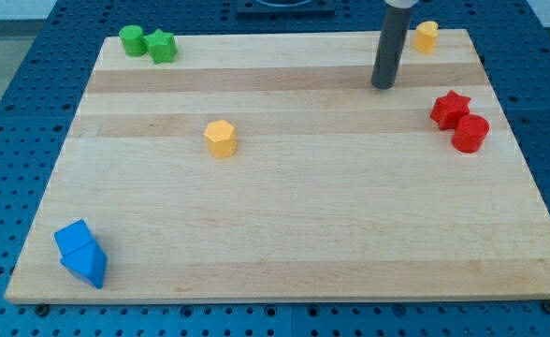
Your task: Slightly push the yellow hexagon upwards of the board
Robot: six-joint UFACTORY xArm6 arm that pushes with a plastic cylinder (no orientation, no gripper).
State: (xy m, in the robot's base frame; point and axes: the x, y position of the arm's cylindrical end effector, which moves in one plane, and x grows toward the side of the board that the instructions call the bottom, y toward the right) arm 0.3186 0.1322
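Note:
A yellow hexagon (220, 138) sits on the wooden board (284, 215), left of the middle. My tip (383, 85) rests on the board near the view's top right, far to the right of and above the hexagon. A second yellow block (426, 36), rounded in shape, stands at the top edge just right of my rod.
A green cylinder (132, 40) and a green star (162, 46) touch at the top left. A red star (450, 109) and a red cylinder (470, 133) touch at the right edge. Two blue blocks (81, 254) sit together at the bottom left corner.

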